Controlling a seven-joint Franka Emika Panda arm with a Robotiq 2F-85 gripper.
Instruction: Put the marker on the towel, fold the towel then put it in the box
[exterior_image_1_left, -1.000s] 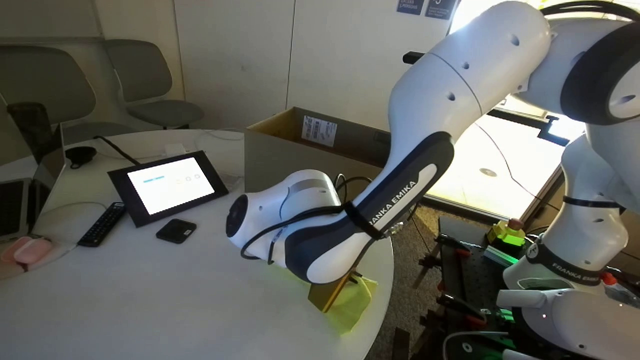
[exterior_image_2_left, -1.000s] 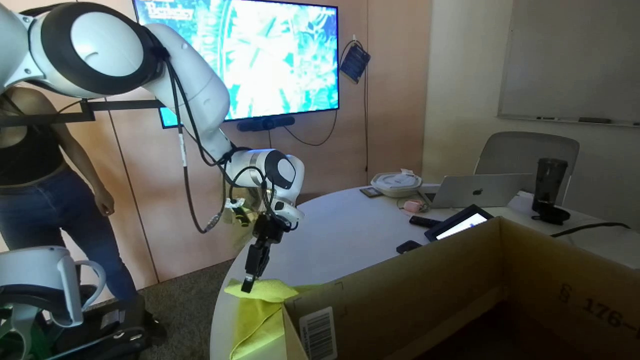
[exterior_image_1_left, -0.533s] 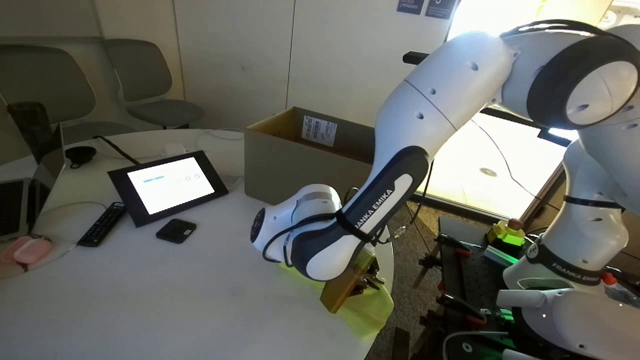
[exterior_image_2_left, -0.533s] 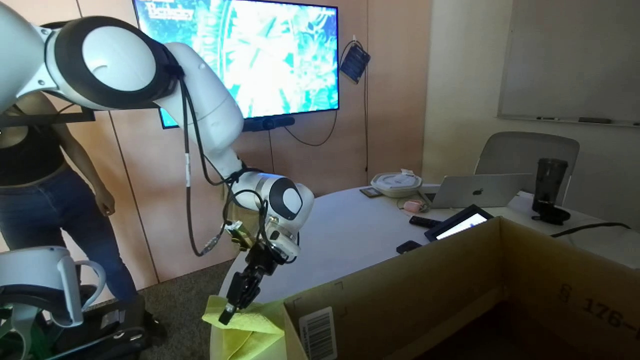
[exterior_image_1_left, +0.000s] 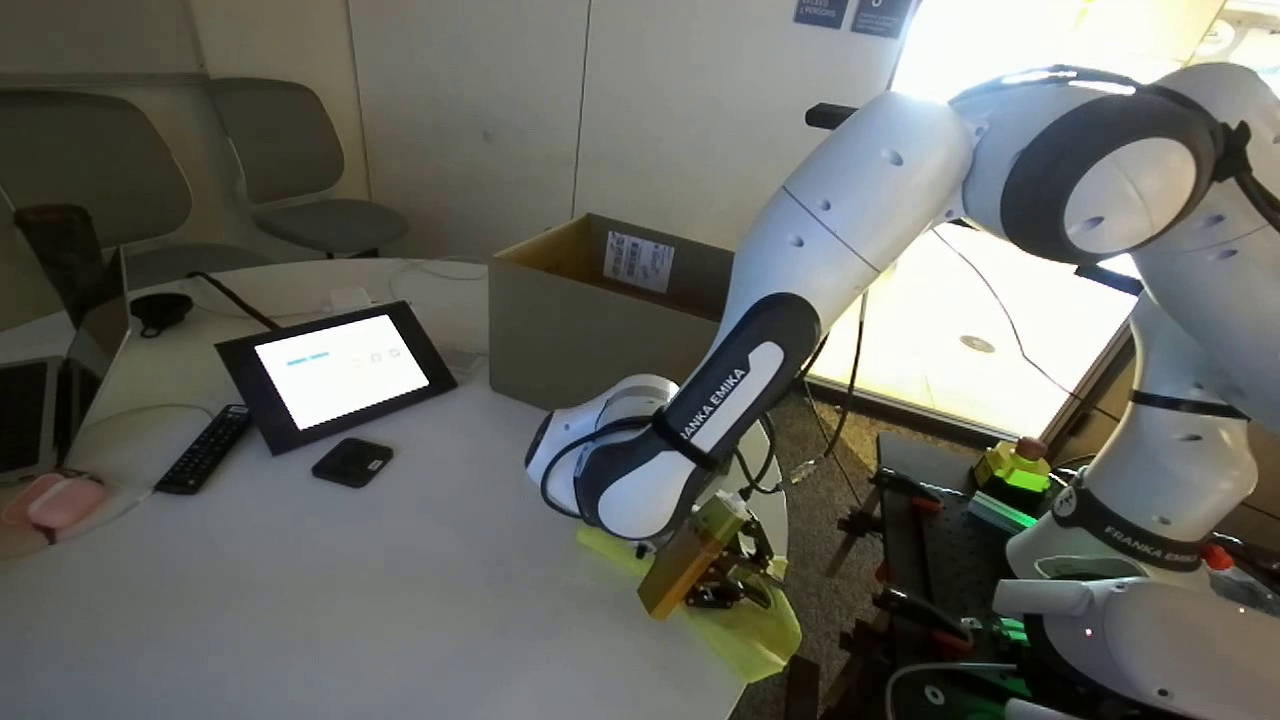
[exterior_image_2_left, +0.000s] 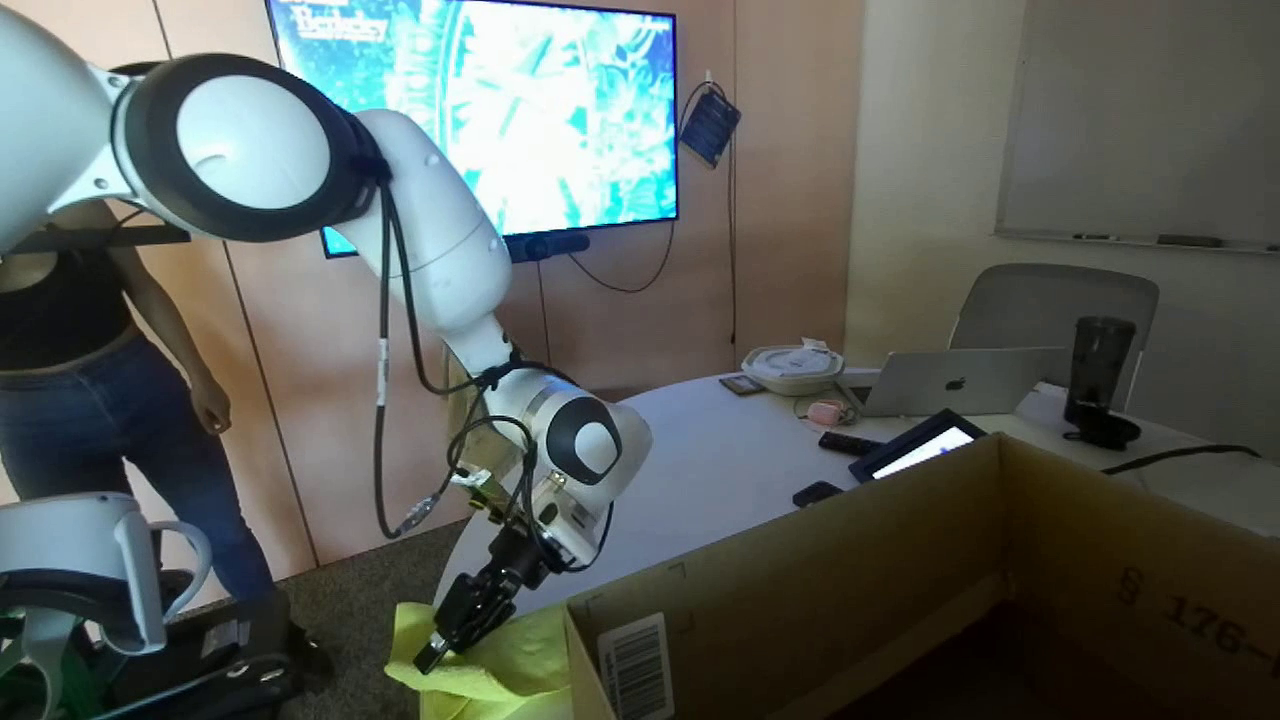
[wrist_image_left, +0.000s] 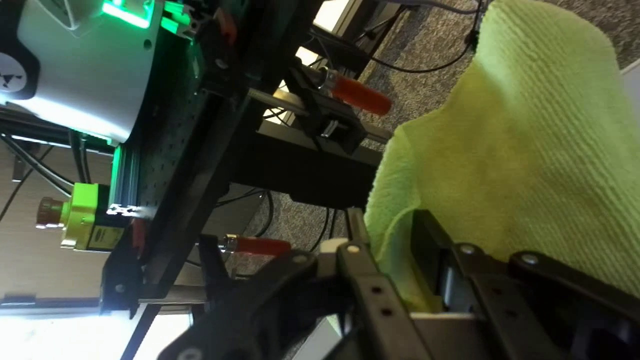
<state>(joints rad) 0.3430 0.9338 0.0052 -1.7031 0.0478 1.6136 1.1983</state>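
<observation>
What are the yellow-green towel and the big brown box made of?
The towel looks like soft, matte cloth, maybe microfibre: its surface is fuzzy and ribbed. The box looks like matte cardboard: plain brown, with printed lettering and a label.

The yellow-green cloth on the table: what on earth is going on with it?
A robot arm is handling the towel at the edge of the table. Its end effector is down at the towel, fingers apart, with cloth showing between them. The plan: fold it over a marker, then put it in the box. For now it lies outside the box, and no marker is visible.
</observation>
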